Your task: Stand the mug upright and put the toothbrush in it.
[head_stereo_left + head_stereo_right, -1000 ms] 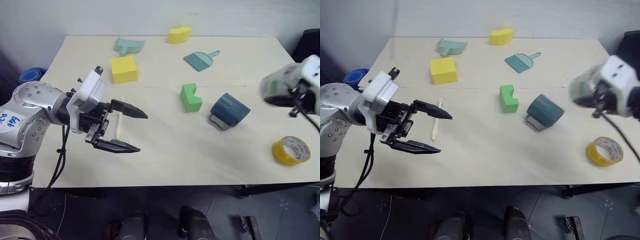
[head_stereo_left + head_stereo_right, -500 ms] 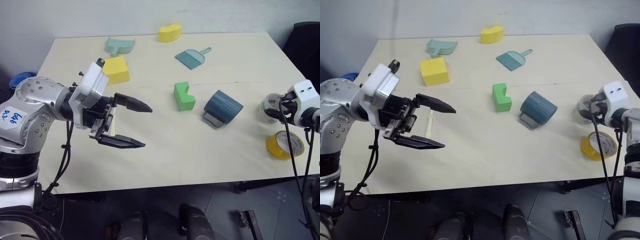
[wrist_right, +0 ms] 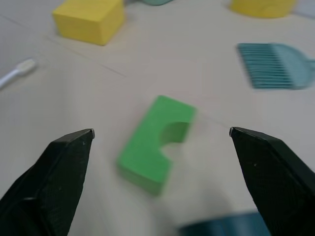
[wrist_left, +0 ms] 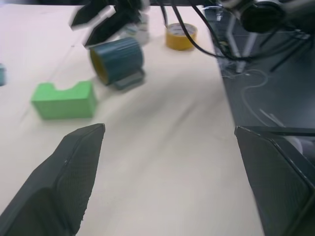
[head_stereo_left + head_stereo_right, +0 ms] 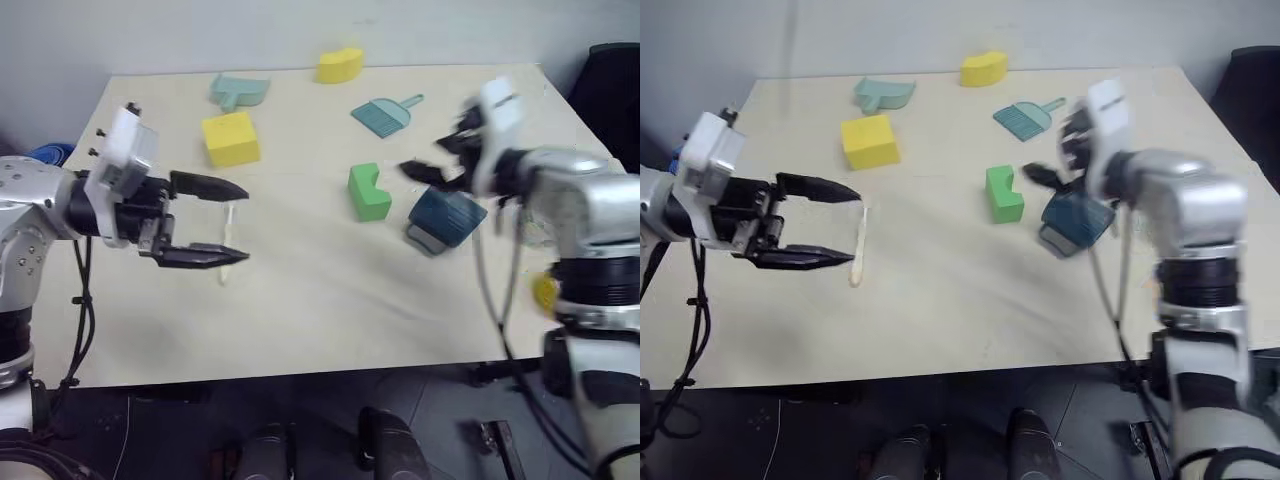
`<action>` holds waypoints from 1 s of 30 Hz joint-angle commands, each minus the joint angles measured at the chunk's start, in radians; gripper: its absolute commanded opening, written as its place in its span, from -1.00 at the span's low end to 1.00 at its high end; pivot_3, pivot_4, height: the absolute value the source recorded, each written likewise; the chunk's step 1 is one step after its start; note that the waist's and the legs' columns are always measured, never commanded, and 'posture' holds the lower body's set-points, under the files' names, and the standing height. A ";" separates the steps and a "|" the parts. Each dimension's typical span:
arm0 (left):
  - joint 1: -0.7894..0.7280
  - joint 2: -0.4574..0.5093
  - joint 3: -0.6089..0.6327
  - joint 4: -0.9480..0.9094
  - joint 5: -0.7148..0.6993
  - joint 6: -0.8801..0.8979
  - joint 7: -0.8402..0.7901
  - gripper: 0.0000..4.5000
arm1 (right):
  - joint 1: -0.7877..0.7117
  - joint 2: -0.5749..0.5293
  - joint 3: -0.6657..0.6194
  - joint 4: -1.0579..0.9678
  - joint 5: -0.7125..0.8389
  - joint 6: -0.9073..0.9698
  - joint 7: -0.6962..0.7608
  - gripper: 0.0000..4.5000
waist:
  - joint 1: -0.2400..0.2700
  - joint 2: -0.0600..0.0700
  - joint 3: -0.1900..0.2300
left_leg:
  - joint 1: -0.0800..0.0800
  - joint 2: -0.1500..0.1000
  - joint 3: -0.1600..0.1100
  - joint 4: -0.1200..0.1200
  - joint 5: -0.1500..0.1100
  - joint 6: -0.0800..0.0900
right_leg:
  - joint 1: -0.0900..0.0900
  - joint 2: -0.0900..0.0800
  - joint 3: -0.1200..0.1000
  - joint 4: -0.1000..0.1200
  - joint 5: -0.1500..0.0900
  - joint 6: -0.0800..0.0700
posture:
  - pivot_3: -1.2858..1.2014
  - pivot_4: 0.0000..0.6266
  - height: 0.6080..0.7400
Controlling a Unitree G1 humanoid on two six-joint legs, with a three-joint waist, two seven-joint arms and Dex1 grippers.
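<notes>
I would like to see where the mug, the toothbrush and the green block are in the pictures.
mug (image 5: 448, 216), left eye view, on its ribbed side.
toothbrush (image 5: 857, 255), right eye view, on the middle of its handle.
green block (image 5: 368, 194), left eye view, on its top face.

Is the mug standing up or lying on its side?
On its side. The mug lies on the table with its yellow mouth facing sideways and its handle against the tabletop.

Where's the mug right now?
In the right eye view the mug lies on its side on the table, right of centre, just right of the green block, with the right gripper hovering open above it.
</notes>
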 commanded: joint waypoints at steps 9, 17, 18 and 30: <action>0.012 0.008 0.039 0.003 0.010 -0.048 0.007 1.00 | -0.282 0.191 -0.028 0.715 -0.106 -0.290 -0.199 0.98 | -0.034 0.000 0.000 | 0.001 0.000 -0.001 -0.004 0.000 0.000 | -0.001 0.000 -0.002 0.000 0.000 0.000 | 0.03 -0.52 1.00; 0.053 0.007 0.062 -0.035 0.001 -0.044 0.033 1.00 | -0.347 0.273 -0.017 0.878 -0.122 -0.356 -0.135 0.98 | -0.084 0.000 0.000 | 0.002 0.001 -0.002 -0.007 0.000 -0.001 | -0.001 0.000 -0.002 0.001 0.000 0.000 | 0.03 -0.52 1.00; 0.054 0.008 0.064 -0.040 0.001 -0.043 0.035 1.00 | -0.347 0.281 -0.017 0.889 -0.127 -0.366 -0.136 0.98 | -0.087 0.000 0.000 | 0.003 0.001 -0.002 -0.008 0.000 -0.001 | -0.001 0.000 -0.002 0.001 0.000 0.000 | 0.03 -0.52 1.00; 0.024 0.009 0.054 -0.032 0.004 -0.044 0.042 1.00 | -0.321 0.322 0.032 0.892 -0.184 -0.411 -0.076 0.75 | -0.088 0.000 0.000 | 0.003 0.000 -0.003 -0.008 0.000 -0.001 | -0.001 0.000 -0.002 0.001 0.000 0.000 | 0.03 -0.52 1.00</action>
